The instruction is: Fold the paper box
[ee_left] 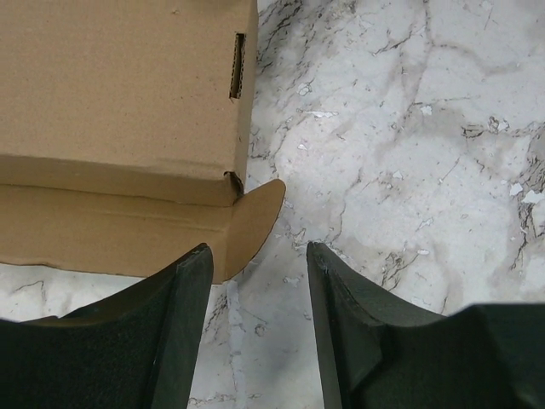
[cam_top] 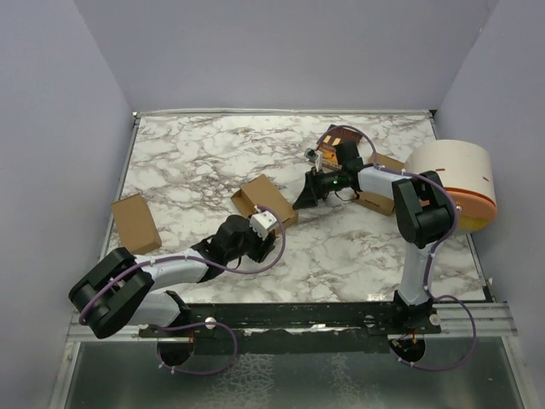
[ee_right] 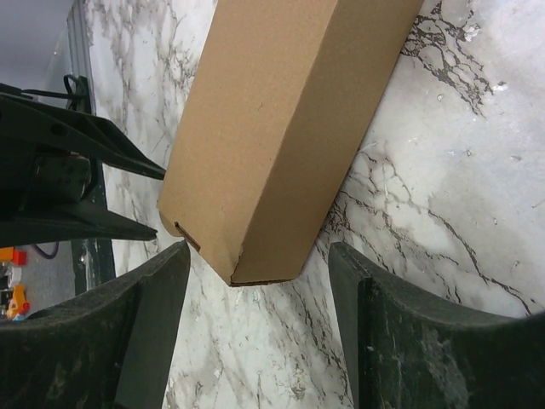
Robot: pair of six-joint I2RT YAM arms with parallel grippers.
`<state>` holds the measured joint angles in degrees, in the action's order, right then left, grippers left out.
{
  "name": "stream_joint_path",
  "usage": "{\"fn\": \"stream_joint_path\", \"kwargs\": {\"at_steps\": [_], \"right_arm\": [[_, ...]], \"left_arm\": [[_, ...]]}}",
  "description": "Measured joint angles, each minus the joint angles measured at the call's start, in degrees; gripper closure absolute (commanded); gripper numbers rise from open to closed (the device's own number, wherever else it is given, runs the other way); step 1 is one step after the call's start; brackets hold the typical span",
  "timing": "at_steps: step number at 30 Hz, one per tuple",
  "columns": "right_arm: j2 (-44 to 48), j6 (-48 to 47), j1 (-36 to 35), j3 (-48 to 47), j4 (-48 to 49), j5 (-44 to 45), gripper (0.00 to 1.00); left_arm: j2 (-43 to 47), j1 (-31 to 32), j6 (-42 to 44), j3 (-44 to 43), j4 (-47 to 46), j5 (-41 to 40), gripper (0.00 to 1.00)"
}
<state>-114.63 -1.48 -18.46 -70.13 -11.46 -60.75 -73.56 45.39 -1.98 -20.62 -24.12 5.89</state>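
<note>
The paper box [cam_top: 260, 196] is plain tan cardboard and lies near the middle of the marble table. In the left wrist view the paper box [ee_left: 119, 102] fills the upper left, with a long flap and a rounded tab [ee_left: 255, 217] lying flat towards my fingers. My left gripper [cam_top: 268, 220] [ee_left: 255, 249] is open at that tab, with its lower end showing between the jaws. In the right wrist view the paper box [ee_right: 281, 128] shows one closed end. My right gripper [cam_top: 301, 196] [ee_right: 260, 251] is open at that end's corner, not touching it.
A second tan box [cam_top: 136, 223] lies at the left table edge. A third tan piece [cam_top: 381, 198] sits under my right arm. A white drum with an orange band [cam_top: 456, 181] stands at the right edge, and a dark printed booklet [cam_top: 336, 149] lies behind the right wrist.
</note>
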Motion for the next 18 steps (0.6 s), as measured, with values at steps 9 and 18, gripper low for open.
{"fn": "stream_joint_path", "kwargs": {"at_steps": [9, 18], "right_arm": [[-0.5, 0.9, 0.0, 0.0, 0.6, -0.1, 0.35], [-0.6, 1.2, 0.0, 0.0, 0.8, -0.2, 0.35]], "left_arm": [[-2.1, 0.0, -0.5, -0.7, -1.6, -0.9, 0.58], [-3.5, 0.0, -0.9, -1.5, -1.6, -1.4, 0.71]]}}
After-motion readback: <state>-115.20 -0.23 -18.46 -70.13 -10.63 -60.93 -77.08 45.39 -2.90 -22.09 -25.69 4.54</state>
